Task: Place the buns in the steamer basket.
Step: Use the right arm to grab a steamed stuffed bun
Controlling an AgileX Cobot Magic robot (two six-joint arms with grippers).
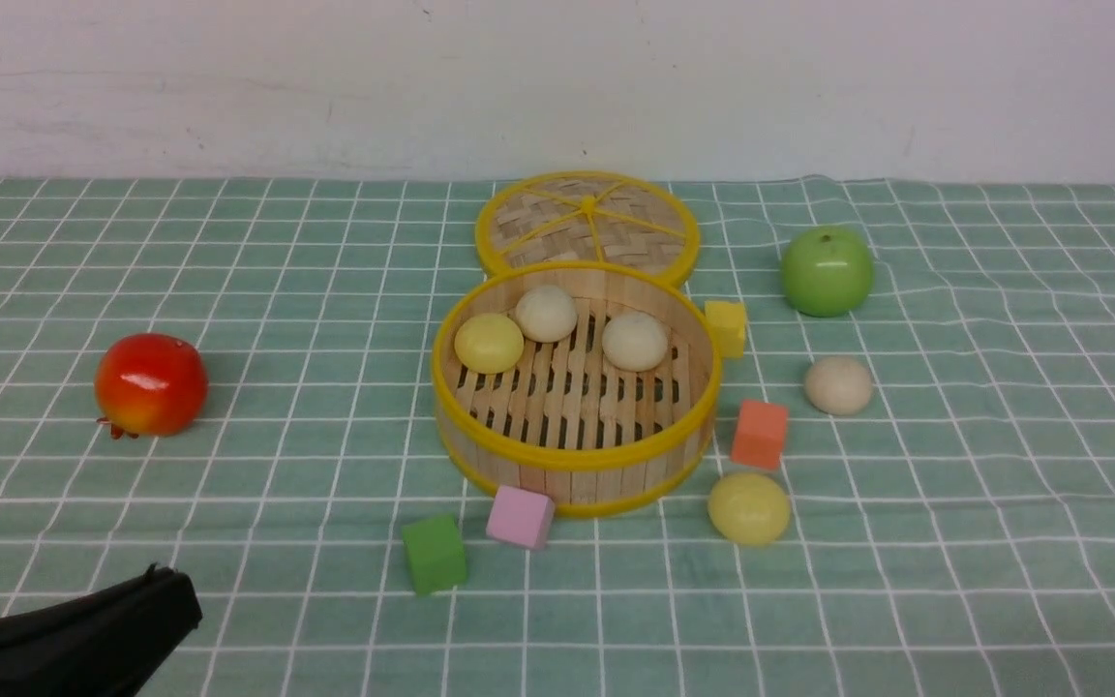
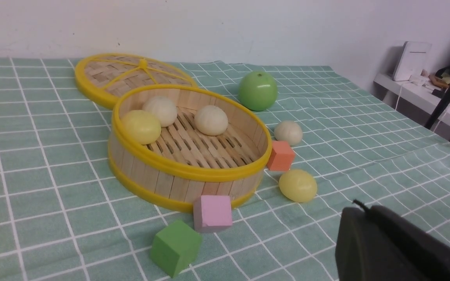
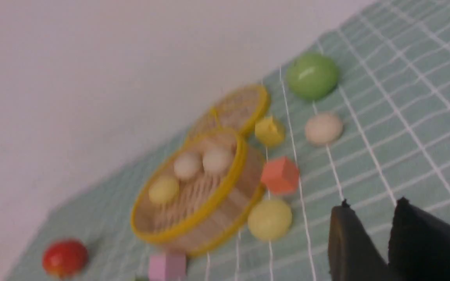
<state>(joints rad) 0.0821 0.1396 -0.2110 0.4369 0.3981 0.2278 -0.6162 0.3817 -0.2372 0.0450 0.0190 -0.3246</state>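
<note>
Green checked cloth (image 1: 228, 290), front view: round slatted wooden steamer basket (image 1: 572, 455) at centre holds three domed buns (image 1: 546, 313) — beige bun (image 1: 838, 385) and yellow bun (image 1: 749, 507) lie right of it. Left wrist: black left gripper (image 2: 359, 212) closed. Right wrist: right gripper (image 3: 373, 206) narrowly parted, empty.

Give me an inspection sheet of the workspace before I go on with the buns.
Surface: green checked cloth, rippled at right.
Job's things: steamer basket holds inner yellow bun, rear beige bun, middle beige bun; on the cloth to its right, loose beige bun, loose yellow bun.
Clutter: lid behind basket; green apple; red fruit; yellow cube, orange cube, pink cube, green cube near basket.
Grippers: left pincer shut, empty; right pincer open, empty.
Cables: white cord by side shelf, off the table.
Surroundings: white wall; white box on that shelf.
</note>
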